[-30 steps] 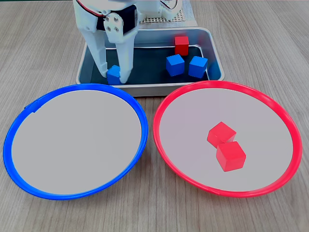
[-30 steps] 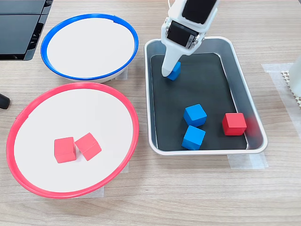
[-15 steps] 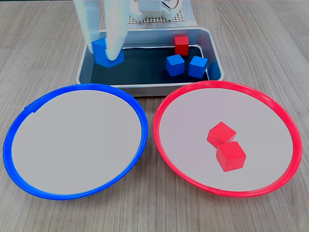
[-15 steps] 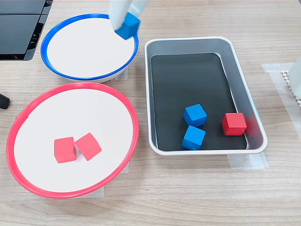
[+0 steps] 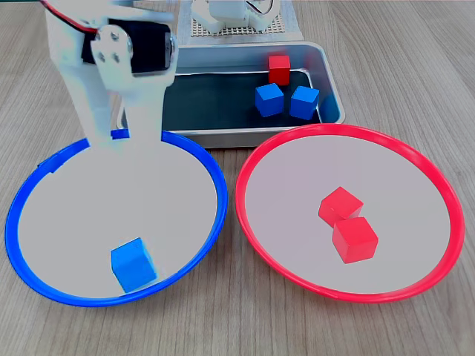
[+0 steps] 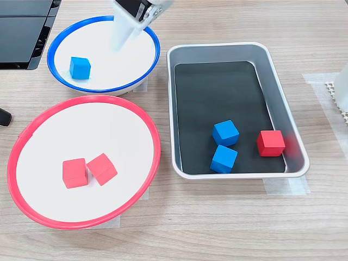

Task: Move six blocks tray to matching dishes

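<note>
White two-finger gripper (image 5: 119,144) hovers over the far side of the blue-rimmed round dish (image 5: 215,185), fingers apart, holding nothing. One small blue cube (image 5: 133,265) lies loose in that dish near its front rim in a fixed view (image 6: 80,67). Red-rimmed round dish (image 5: 245,170) holds two red cubes (image 5: 341,206) (image 5: 355,239), touching. Silver metal tray with black bottom (image 6: 272,98) holds two blue cubes (image 6: 225,132) (image 6: 223,159) and one red cube (image 6: 271,143). No readable writing or labels.

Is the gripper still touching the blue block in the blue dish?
Apart. In a fixed view, bare dish floor separates the blue block from the gripper, which hangs over the blue dish's far rim.
</note>
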